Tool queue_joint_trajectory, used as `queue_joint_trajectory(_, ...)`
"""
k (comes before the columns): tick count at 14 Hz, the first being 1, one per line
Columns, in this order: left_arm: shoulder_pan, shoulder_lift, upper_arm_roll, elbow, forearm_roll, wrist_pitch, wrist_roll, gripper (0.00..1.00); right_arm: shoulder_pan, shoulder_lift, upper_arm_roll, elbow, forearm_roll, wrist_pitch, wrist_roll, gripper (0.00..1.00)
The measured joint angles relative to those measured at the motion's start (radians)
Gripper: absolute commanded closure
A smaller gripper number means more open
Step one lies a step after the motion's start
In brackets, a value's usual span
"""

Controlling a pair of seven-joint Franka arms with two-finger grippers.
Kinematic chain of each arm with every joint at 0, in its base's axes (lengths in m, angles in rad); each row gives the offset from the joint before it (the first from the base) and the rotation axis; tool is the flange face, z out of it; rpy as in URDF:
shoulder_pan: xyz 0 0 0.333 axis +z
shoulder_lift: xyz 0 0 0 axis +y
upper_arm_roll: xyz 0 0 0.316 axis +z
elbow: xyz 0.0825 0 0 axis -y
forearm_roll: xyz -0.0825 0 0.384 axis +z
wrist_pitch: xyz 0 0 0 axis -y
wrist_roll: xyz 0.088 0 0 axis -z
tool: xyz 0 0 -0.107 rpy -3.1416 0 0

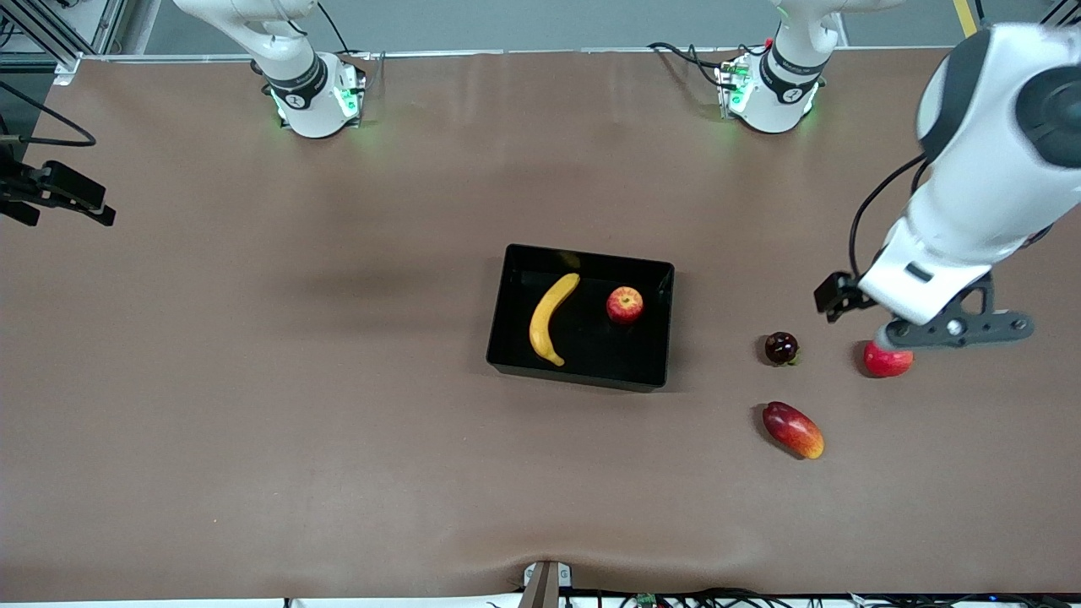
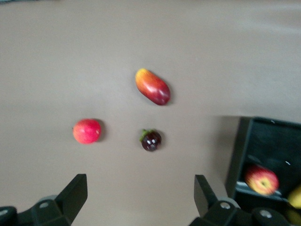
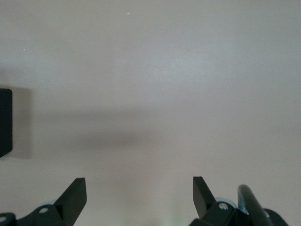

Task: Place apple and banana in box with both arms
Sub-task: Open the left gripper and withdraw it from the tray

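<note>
Mango-like fruit (image 1: 793,430), dark fruit (image 1: 781,348), pinkish-red fruit (image 1: 888,361).

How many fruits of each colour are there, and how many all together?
Yellow: 1, the banana in the box.
Red: 3, the apple in the box, a plain red round fruit and a long red-orange fruit on the table.
Dark purple: 1, a small round fruit on the table.
Total: 5 fruits.
</note>
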Motion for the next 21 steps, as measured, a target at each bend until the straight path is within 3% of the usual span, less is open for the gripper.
queue_joint_trajectory(3, 0.006, -0.104, 0.012, -0.08, -0.058, -0.018, 0.048, 0.0, 0.0, 0.0, 0.0, 0.0, 0.0, -0.004, 0.0, 0.0)
queue_joint_trajectory(7, -0.022, -0.302, 0.095, -0.253, -0.136, -0.028, 0.116, 0.0, -0.002, 0.0, -0.003, 0.0, 0.0, -0.008, 0.0, 0.0)
queue_joint_trajectory(11, -0.125, -0.437, 0.253, -0.389, -0.169, -0.028, 0.168, 0.0, -0.003, 0.0, -0.007, 0.0, 0.0, -0.013, 0.0, 0.0)
queue_joint_trajectory(13, -0.143, -0.464, 0.285, -0.413, -0.176, -0.028, 0.179, 0.0, -0.003, 0.0, -0.007, 0.0, 0.0, -0.013, 0.0, 0.0)
queue_joint_trajectory(21, -0.139, -0.441, 0.293, -0.388, -0.191, -0.016, 0.228, 0.0, -0.003, 0.0, -0.007, 0.0, 0.0, -0.014, 0.0, 0.0)
